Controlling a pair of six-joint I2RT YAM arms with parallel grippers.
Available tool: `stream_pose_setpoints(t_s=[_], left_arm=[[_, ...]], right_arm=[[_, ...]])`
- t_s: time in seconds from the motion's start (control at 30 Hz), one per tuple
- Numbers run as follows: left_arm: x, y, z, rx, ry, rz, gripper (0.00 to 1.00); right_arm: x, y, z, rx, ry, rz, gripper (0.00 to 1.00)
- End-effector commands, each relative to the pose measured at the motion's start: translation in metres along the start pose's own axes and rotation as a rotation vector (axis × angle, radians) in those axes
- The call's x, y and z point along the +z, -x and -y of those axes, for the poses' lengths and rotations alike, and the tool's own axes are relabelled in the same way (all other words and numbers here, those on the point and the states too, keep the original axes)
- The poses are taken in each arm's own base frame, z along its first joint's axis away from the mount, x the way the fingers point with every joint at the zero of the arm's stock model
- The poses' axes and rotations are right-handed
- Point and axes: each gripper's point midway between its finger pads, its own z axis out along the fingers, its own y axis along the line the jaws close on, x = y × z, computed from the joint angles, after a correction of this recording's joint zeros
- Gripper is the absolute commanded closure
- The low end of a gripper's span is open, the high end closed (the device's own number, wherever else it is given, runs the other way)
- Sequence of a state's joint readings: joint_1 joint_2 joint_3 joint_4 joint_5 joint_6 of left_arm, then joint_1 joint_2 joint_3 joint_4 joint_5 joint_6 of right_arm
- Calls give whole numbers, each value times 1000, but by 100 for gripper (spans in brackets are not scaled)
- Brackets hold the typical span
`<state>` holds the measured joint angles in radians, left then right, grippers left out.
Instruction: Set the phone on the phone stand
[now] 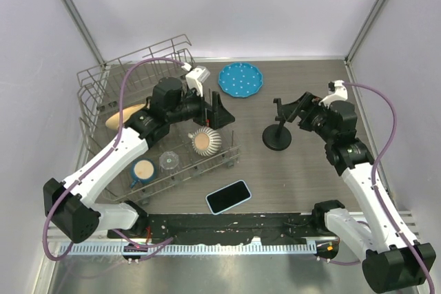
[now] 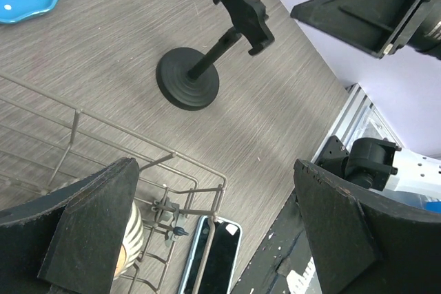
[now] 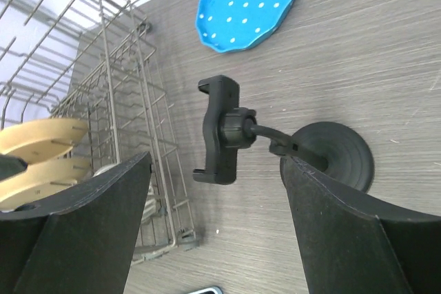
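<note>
Phone [image 1: 228, 197] lay flat on the table [image 1: 303, 177]; left gripper [image 1: 215, 111] and right gripper [image 1: 298, 110] both gaped wide, holding nothing.

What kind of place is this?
Likely a lab test cell, not a home: plain white walls around a table, two robot arms, and props like a dish rack and phone stand.

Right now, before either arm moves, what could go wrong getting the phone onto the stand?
The black-screened, blue-edged phone lies flat beside a corner of the grey wire rack; a gripper reaching for it might snag the wires or slip off its thin edge. The black round-based phone stand has a thin post, and the open right gripper is close to its cradle; a nudge could tip it.
</note>
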<state>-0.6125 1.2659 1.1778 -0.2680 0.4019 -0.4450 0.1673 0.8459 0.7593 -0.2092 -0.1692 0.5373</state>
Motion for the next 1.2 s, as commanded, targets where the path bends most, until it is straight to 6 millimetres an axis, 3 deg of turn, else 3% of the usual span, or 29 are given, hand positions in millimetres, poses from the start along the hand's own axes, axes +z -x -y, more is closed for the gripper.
stream_pose_setpoints(t_s=[0.0,0.07,0.17,0.3,0.5,0.57,0.63,1.0,1.17], left_arm=[[-2,16,13,21,-37,31,0],[-2,15,14,20,-41,31,0],[-1,15,14,15,-46,27,0],[2,11,11,11,-38,14,0],[2,11,8,20,-18,10,0],[3,10,9,24,-20,11,0],[4,9,8,25,-14,9,0],[3,9,4,37,5,3,0],[4,9,6,34,-5,4,0]], right_arm=[[-10,13,14,88,-182,-3,18],[-14,13,23,144,-274,17,21],[-18,14,14,157,-262,33,23],[-10,5,-2,125,-236,-17,24],[6,-6,-5,45,-294,-34,26],[15,-10,-7,-2,-310,-55,35],[20,-12,-10,-51,-321,-67,49],[35,-7,-9,-251,-403,-121,60],[36,-10,-6,-315,-404,-157,75]])
